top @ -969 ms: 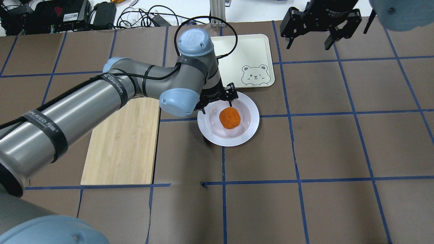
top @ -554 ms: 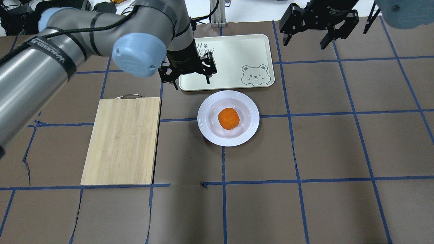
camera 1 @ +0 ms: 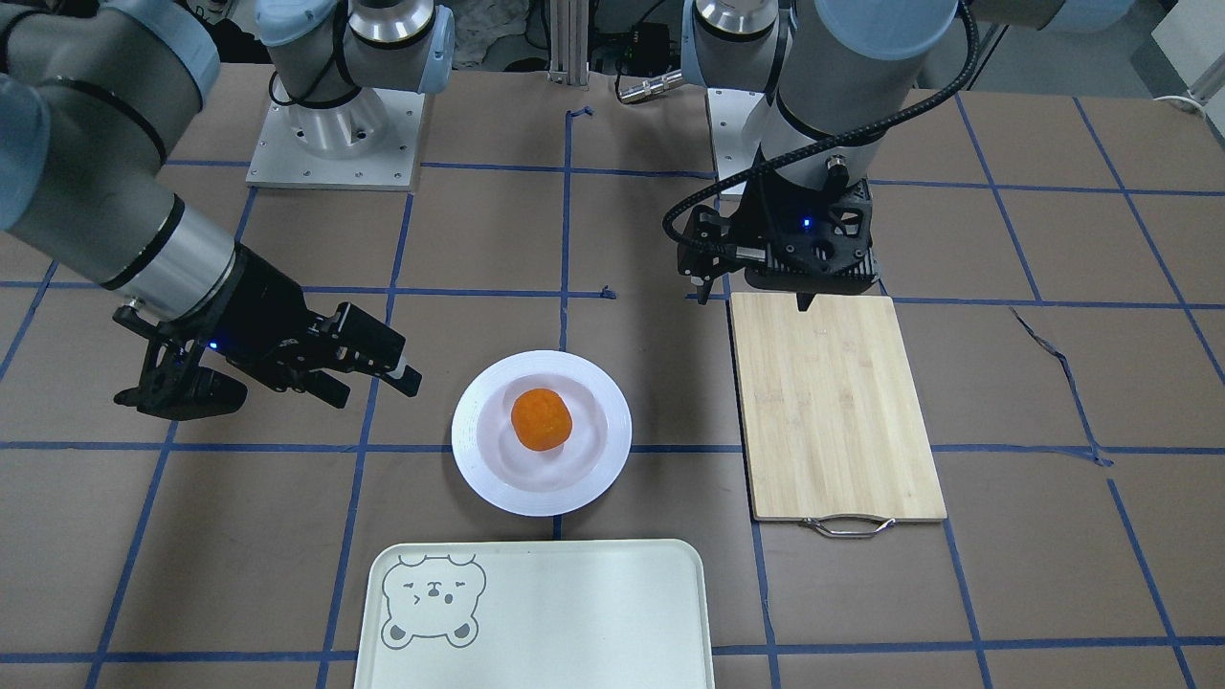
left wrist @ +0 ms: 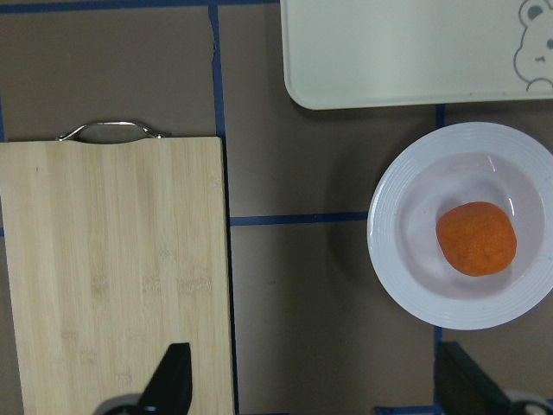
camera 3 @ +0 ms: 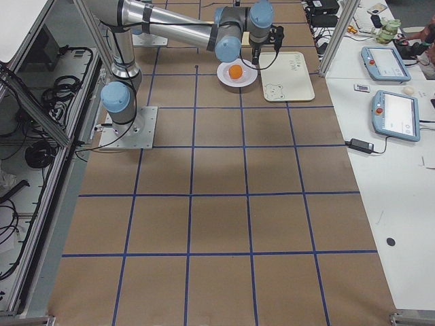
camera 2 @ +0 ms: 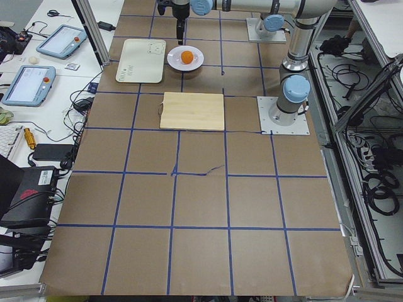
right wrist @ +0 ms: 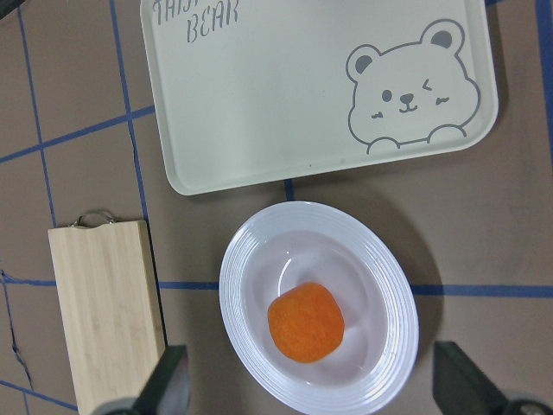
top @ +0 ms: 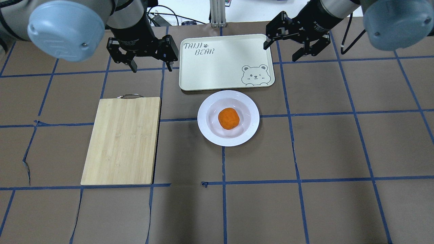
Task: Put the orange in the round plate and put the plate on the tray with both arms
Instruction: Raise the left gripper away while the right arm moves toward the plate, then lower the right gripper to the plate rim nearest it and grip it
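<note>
The orange (top: 229,118) lies in the sunken centre of the white round plate (top: 204,119), which rests on the table just in front of the cream tray (top: 220,64). The tray holds nothing. My left gripper (top: 151,68) hangs open and empty high above the table, near the cutting board's right edge. My right gripper (top: 280,53) is open and empty, tilted, by the tray's far right corner. In the left wrist view the orange (left wrist: 476,239) and plate (left wrist: 389,259) sit at the right. The right wrist view looks down on the orange (right wrist: 305,322), plate (right wrist: 238,285) and tray (right wrist: 285,112).
A bamboo cutting board (top: 122,139) with a metal handle (top: 130,96) lies left of the plate. Cables and black boxes (top: 67,13) crowd the far table edge. Brown mats with blue tape lines cover the table.
My left gripper has drawn back from the plate, leaving the orange in it, and swung left and up. My right gripper has shifted left towards the tray's corner.
</note>
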Robot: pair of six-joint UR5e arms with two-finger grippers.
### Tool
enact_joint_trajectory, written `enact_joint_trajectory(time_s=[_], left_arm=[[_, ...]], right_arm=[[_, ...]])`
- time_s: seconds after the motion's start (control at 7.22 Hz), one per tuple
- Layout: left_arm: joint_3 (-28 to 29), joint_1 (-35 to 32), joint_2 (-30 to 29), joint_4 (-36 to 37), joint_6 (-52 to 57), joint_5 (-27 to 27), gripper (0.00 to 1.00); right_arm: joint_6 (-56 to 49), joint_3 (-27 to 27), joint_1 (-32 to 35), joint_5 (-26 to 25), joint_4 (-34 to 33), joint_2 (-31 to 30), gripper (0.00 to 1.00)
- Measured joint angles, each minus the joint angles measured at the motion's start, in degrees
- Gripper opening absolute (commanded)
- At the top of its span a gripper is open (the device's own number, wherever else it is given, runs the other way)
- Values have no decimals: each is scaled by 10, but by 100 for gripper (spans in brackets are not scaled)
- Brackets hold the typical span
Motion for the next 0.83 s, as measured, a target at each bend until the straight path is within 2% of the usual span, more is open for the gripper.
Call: enact_joint_trajectory(time_s=[0.14,0.42,0.55,0.83], left_arm=[[-21,8,17,-3,10,2,100],[-14,27,26,-51,23,2,100],[-5,30,27,-65,33,1,100],[10,31,46,-60,36,-1,100]], right_arm=[[-5,56,-17,47,-64,11,100],[-23,157,-33,119,-181,41,100],[-27,190,-36,136,-232,58,100],[-36,229,-38,146,-290,88,100]])
